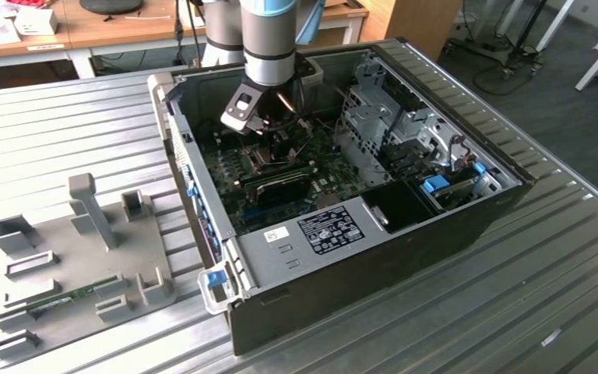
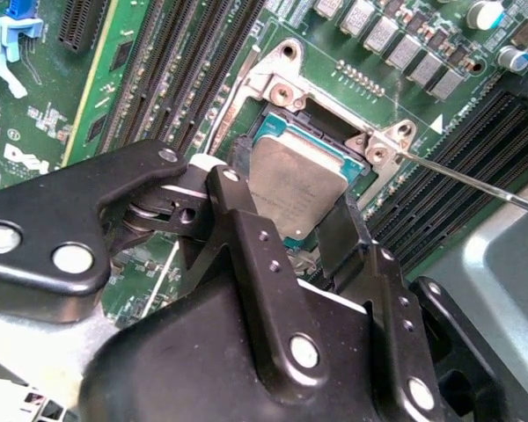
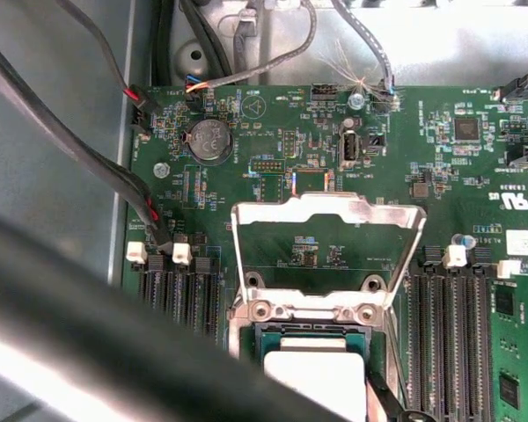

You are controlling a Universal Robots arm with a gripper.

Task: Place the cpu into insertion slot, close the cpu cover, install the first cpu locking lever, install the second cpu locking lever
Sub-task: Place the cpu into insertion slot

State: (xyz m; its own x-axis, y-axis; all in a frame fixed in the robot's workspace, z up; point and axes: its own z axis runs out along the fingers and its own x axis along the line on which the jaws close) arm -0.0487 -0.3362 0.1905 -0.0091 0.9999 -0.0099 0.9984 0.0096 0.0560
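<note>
1. Hand [image 1: 265,125], exterior view: down inside the open computer case [image 1: 382,241] on the surface [image 1: 71,132], over the green motherboard [image 1: 278,183].
2. Second wrist view: the hand pinches the cpu [image 2: 299,180] by two opposite edges, right at the insertion slot [image 2: 286,92]. Can't tell if it's fully seated.
3. First wrist view: the cpu lies inside the slot's metal rim, and the cpu cover [image 3: 326,207] stands swung open just behind. My read: keep the chip level, corners square to the rim, straight down, no pressing.

Even, bright room light — soft glare on the cpu cover [image 3: 327,209].
</note>
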